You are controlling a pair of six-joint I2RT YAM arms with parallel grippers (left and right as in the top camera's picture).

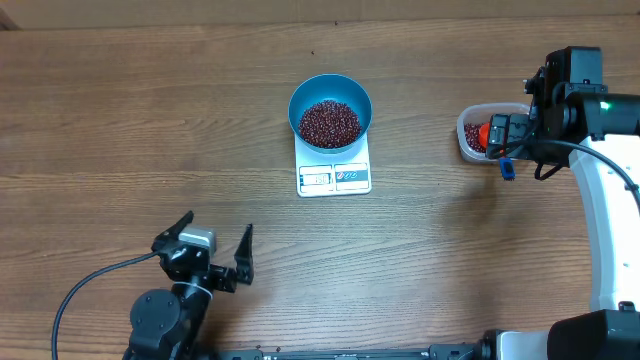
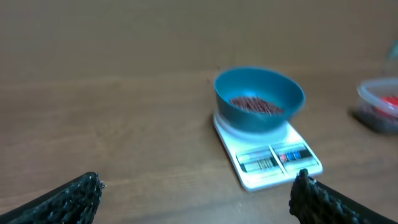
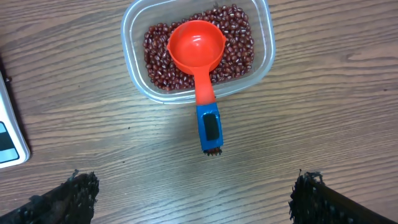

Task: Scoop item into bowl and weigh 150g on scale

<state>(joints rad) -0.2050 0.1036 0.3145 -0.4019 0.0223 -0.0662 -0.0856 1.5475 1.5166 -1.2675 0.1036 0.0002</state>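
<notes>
Now | left tool [image 1: 218,226], right tool [image 3: 196,182] open | scoop [image 3: 198,46] in tub [image 3: 129,43] | bowl [image 1: 297,105] on scale [image 1: 335,178]

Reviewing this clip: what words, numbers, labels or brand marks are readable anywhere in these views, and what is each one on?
No text can be read with confidence.
scale: display window and coloured markings along its front edge, too small in the overhead view and blurred in the left wrist view.
scoop: blue handle end with a black inset, no lettering legible.
</notes>
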